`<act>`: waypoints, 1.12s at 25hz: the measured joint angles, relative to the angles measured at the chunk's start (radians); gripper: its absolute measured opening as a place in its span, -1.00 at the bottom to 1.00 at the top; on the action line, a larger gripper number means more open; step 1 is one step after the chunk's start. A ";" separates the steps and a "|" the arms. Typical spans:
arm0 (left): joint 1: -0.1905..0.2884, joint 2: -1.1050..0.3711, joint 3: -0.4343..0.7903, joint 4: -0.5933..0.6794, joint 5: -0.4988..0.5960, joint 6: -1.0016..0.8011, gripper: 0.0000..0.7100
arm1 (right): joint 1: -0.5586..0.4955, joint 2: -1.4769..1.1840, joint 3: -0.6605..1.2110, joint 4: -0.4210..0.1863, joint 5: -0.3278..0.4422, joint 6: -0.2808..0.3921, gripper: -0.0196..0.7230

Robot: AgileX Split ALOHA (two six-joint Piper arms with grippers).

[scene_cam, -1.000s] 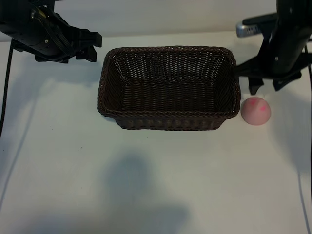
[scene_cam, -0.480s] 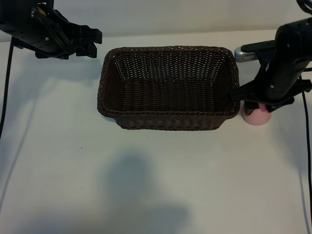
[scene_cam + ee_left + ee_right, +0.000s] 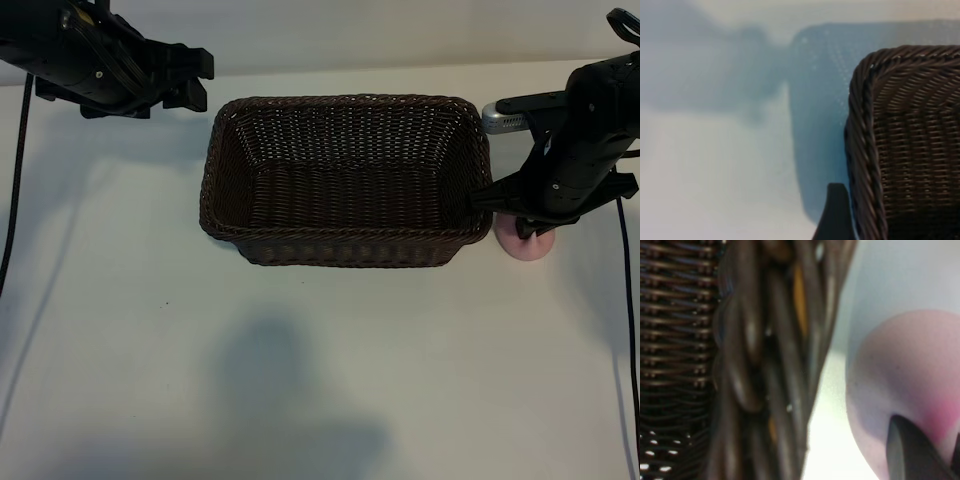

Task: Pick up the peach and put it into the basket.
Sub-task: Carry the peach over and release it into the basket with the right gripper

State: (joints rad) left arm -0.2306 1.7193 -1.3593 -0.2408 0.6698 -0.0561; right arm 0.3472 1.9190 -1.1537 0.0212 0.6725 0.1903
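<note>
The dark-brown woven basket (image 3: 345, 100) stands at the table's middle back, and its braided rim (image 3: 765, 340) fills one side of the right wrist view. The pale-pink peach (image 3: 527, 250) lies on the table just outside the basket's right end, mostly hidden under my right gripper (image 3: 528, 226). In the right wrist view the peach (image 3: 900, 370) shows its pink blush, and my right gripper (image 3: 939, 437) is shut on it, with a dark finger (image 3: 910, 450) pressed into its surface. My left gripper (image 3: 200, 82) hangs open and empty beside the basket's back left corner (image 3: 865, 150).
The white table (image 3: 300, 380) runs wide in front of the basket. The right arm's body (image 3: 585, 130) stands close against the basket's right wall. A black cable (image 3: 12, 200) hangs down at the far left.
My right gripper came down from above the peach onto it and closed on it. The peach now looks lower and mostly covered. The left arm stayed put.
</note>
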 joint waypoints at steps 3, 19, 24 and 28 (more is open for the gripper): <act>0.000 0.000 -0.048 -0.007 0.044 0.000 0.61 | 0.000 0.000 -0.008 -0.001 0.011 0.000 -0.84; 0.000 0.000 -0.092 -0.008 0.091 0.000 0.61 | -0.001 -0.179 -0.210 -0.063 0.224 0.007 -0.84; 0.000 0.000 -0.092 -0.008 0.091 0.000 0.61 | -0.001 -0.196 -0.275 -0.049 0.278 0.007 -0.84; 0.000 0.000 -0.092 -0.008 0.091 0.000 0.61 | -0.001 -0.196 -0.299 -0.004 0.306 -0.009 -0.84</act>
State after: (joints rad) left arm -0.2306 1.7193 -1.4508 -0.2491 0.7612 -0.0561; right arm 0.3462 1.7226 -1.4523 0.0168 0.9782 0.1815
